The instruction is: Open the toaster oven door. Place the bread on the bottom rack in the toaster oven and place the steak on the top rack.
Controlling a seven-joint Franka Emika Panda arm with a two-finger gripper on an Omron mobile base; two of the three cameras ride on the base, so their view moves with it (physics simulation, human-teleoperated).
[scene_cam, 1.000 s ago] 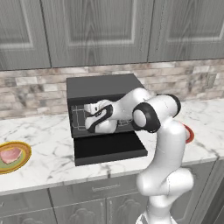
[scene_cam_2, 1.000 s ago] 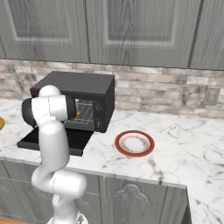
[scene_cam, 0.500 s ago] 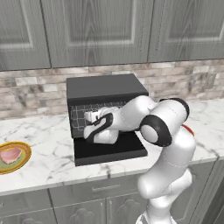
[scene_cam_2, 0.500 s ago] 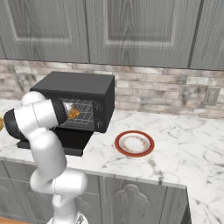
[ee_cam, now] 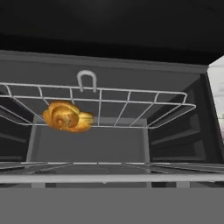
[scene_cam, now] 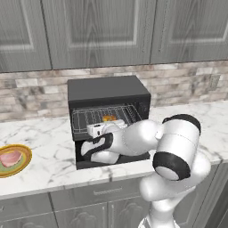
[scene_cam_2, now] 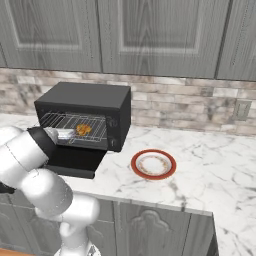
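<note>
You've got golden, curled bread (ee_cam: 66, 117) on a rack (ee_cam: 131, 109) inside the oven (scene_cam: 107, 91); gripper (scene_cam: 91, 149) jaws apart w/ nothing in them.

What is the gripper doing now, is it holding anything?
Gripper: open, holding nothing, at the oven mouth.

Kitchen setting. Grey panelled upper cabinets (scene_cam: 98, 31) above a stone-brick backsplash (scene_cam_2: 190, 102) carrying a wall outlet (scene_cam_2: 242, 109); white marble countertop (scene_cam_2: 210, 175); grey base cabinets with drawer fronts (scene_cam: 89, 196) below the counter edge.
</note>
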